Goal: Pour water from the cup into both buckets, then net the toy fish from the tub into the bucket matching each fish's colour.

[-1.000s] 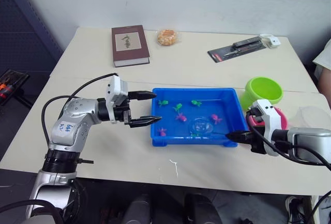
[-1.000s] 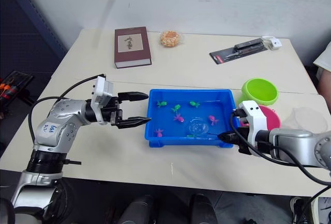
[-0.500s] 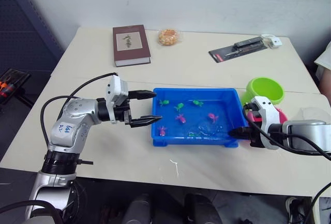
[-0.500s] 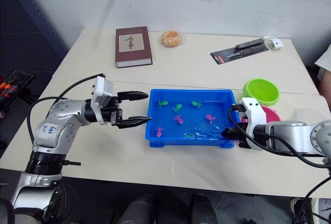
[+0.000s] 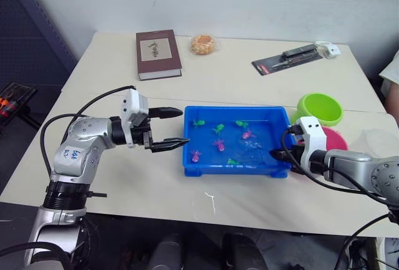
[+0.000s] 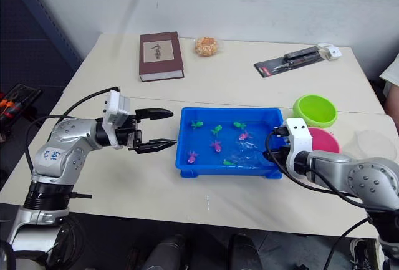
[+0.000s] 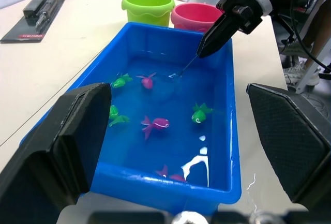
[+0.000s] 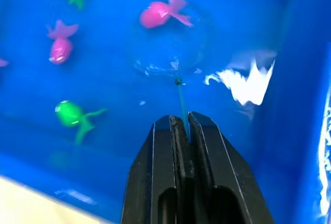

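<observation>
The blue tub holds water and several green and pink toy fish, among them a pink fish and a green fish. My right gripper hangs over the tub's right end, shut on the net's thin handle. The net's hoop is under water close to that pink fish. My left gripper is open just outside the tub's left wall, holding nothing. To the right of the tub stand the green bucket and the pink bucket, with the clear cup beyond them.
A dark red book, a wrapped snack and a black tool pack with a small white item lie along the table's far side. A person's sleeve shows at the right edge.
My right gripper has pushed the net further into the tub, toward its far side, and the fish have drifted. My left gripper has drawn back slightly to the left, still open.
</observation>
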`<control>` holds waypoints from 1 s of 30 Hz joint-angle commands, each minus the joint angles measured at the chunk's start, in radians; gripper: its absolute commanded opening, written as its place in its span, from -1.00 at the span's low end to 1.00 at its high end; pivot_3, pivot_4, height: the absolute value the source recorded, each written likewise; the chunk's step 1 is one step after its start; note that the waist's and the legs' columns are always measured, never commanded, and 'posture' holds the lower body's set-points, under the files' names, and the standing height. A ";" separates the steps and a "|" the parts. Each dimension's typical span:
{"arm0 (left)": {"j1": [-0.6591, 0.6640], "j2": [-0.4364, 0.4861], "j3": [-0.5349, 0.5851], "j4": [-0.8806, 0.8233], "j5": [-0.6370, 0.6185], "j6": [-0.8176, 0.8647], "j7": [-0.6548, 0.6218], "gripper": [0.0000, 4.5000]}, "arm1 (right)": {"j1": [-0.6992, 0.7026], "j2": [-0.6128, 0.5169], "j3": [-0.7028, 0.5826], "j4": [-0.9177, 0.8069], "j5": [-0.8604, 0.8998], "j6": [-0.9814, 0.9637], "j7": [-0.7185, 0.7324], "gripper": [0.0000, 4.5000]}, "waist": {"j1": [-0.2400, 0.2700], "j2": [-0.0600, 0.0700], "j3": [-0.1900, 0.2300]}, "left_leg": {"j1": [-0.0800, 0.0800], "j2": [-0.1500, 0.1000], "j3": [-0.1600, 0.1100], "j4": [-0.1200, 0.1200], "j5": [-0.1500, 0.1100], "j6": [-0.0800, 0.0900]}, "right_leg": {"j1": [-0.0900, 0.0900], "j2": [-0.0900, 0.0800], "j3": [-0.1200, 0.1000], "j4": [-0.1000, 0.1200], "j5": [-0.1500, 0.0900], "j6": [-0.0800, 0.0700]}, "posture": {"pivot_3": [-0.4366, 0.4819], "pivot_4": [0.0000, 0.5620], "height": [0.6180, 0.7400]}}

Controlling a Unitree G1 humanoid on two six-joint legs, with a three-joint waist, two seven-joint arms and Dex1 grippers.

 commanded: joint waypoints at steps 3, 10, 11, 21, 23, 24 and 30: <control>-0.015 0.013 0.015 -0.009 -0.006 -0.017 -0.015 1.00 | 0.058 0.032 -0.071 -0.089 -0.159 -0.080 0.156 -1.00 | 0.000 0.000 0.000 | 0.000 0.000 0.000 -0.001 0.000 0.000 | -0.001 0.000 0.000 0.000 0.000 0.000 | -0.05 -0.47 0.97; -0.021 0.018 0.010 0.006 -0.006 -0.022 -0.035 1.00 | 0.193 -0.016 -0.244 -0.196 -0.151 -0.038 0.310 -1.00 | 0.002 0.000 0.000 | 0.000 0.000 0.000 -0.001 0.000 0.000 | 0.000 0.000 0.000 0.000 0.000 0.000 | -0.05 -0.47 0.97; -0.024 0.018 0.009 0.009 -0.006 -0.023 -0.038 1.00 | 0.214 -0.027 -0.271 -0.211 -0.138 -0.025 0.327 -1.00 | 0.002 0.000 0.000 | 0.000 0.000 0.000 -0.002 0.000 0.000 | 0.000 0.000 0.000 0.000 0.000 0.000 | -0.05 -0.47 0.97; -0.103 -0.050 -0.041 0.064 0.000 -0.048 -0.077 1.00 | 0.455 -0.010 -0.680 -0.363 -0.107 -0.065 0.523 -1.00 | 0.004 0.000 0.000 | 0.001 -0.001 0.001 -0.002 0.000 0.001 | 0.001 0.000 0.000 0.000 0.000 0.001 | -0.05 -0.47 0.97; -0.116 -0.062 -0.046 0.075 0.003 -0.052 -0.082 1.00 | 0.505 0.021 -0.737 -0.399 -0.141 -0.117 0.606 -1.00 | 0.004 0.000 0.000 | 0.001 -0.001 0.000 -0.002 0.000 0.001 | 0.001 0.001 0.000 -0.001 0.000 0.001 | -0.05 -0.47 0.97; -0.123 -0.069 -0.051 0.081 0.005 -0.055 -0.086 1.00 | 0.551 0.027 -0.764 -0.405 -0.169 -0.116 0.623 -1.00 | 0.004 0.000 0.000 | 0.001 -0.001 0.001 -0.002 0.000 0.001 | 0.001 0.001 0.000 -0.001 0.000 0.001 | -0.05 -0.47 0.97; -0.175 -0.112 -0.077 0.101 0.005 -0.065 -0.109 1.00 | 0.737 0.137 -0.934 -0.389 -0.345 -0.225 0.687 -1.00 | 0.004 0.000 0.000 | 0.004 -0.002 0.002 -0.003 0.000 0.001 | 0.003 0.001 0.001 -0.001 0.001 0.001 | -0.05 -0.47 0.97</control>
